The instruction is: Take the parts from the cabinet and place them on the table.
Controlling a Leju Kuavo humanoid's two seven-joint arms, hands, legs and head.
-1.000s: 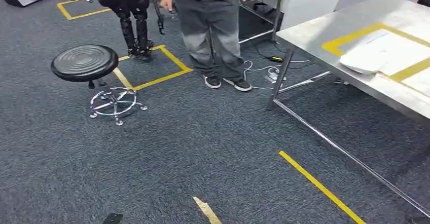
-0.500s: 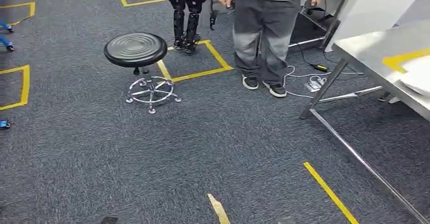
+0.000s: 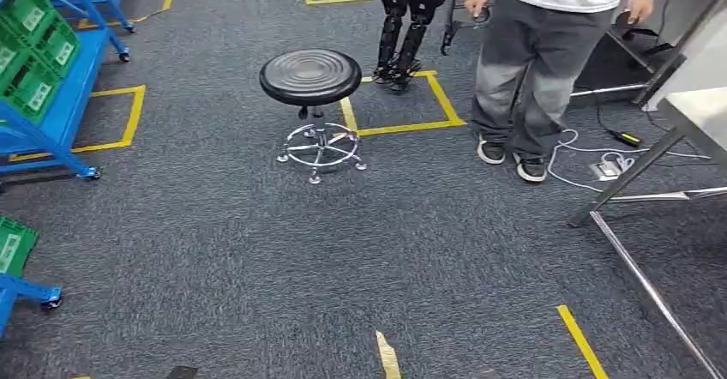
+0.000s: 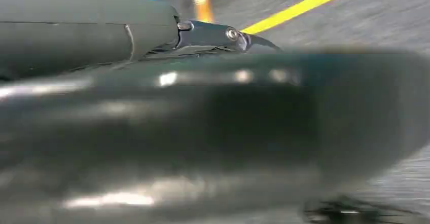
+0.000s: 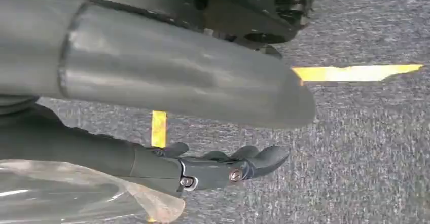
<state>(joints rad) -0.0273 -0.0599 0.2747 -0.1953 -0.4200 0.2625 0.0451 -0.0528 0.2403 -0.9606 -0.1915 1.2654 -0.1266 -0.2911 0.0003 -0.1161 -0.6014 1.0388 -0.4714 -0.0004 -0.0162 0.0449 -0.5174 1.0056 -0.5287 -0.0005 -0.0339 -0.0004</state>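
Right wrist view: right robot hand close in, dark fingers extended over grey carpet, a clear plastic bag at its palm side; grip and bag's axis can't be told. Left robot hand blurred, state unreadable. Head view, mid-floor: black round stool. Left: blue cabinet with green bins. Far right: a person beside the worktop corner.

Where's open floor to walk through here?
Bare carpet runs between the stool and the table leg, down to the yellow tape. Crowded: blue rack on one side; person and cables by the table.
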